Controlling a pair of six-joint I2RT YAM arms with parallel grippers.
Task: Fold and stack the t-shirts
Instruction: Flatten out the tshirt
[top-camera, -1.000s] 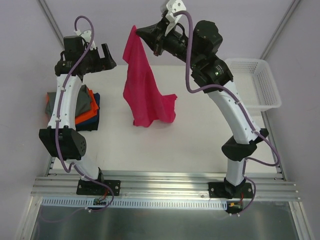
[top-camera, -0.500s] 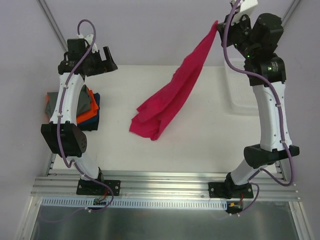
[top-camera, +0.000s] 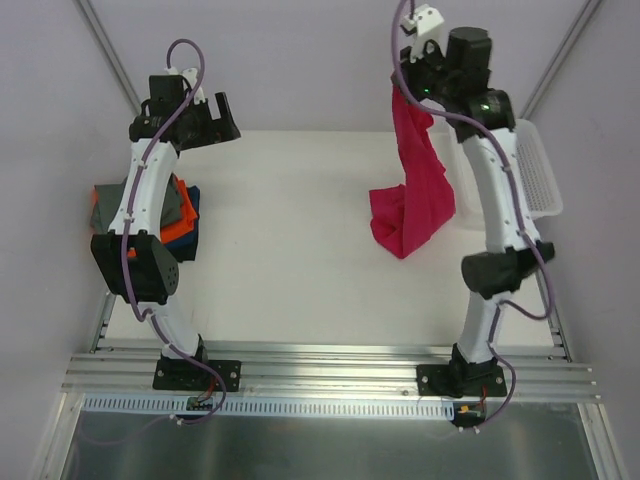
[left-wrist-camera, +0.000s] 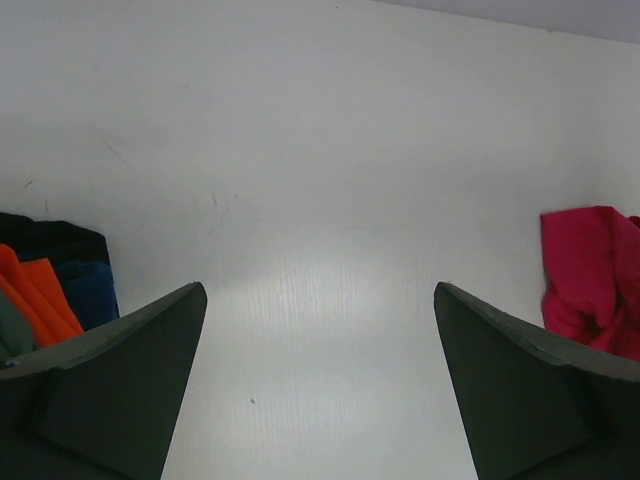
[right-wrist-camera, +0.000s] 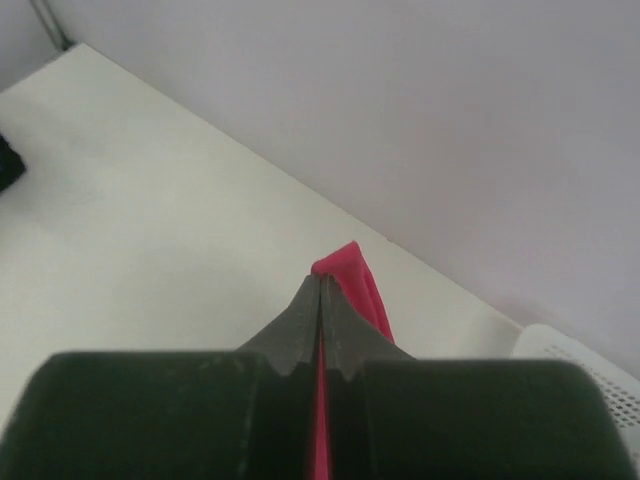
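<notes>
**Inspector:** State of your end effectors?

**Robot:** My right gripper (right-wrist-camera: 320, 282) is clamped flat on an edge of the magenta-pink t-shirt (top-camera: 415, 190), with the cloth pinched between the closed fingers. It sits raised above the white mesh basket (top-camera: 540, 170), at the basket's edge that faces the table's middle. My left gripper (left-wrist-camera: 318, 288) has its jaws spread wide and holds nothing. It hangs well apart from the basket, over the far side of the table (top-camera: 290, 250).

**Inspector:** Position of the garment?

**Robot:** It hangs from my right gripper, with its lower end bunched on the table just beside the basket. The stack of folded t-shirts (top-camera: 170, 215), grey over orange over navy, lies well apart from the basket, under my left arm.

**Inspector:** Step in hand?

**Robot:** I judge it to be spreading this shirt out for folding. The next move calls for my right gripper alone to swing the shirt out across the table to the left, so it can lay the shirt flat.
</notes>
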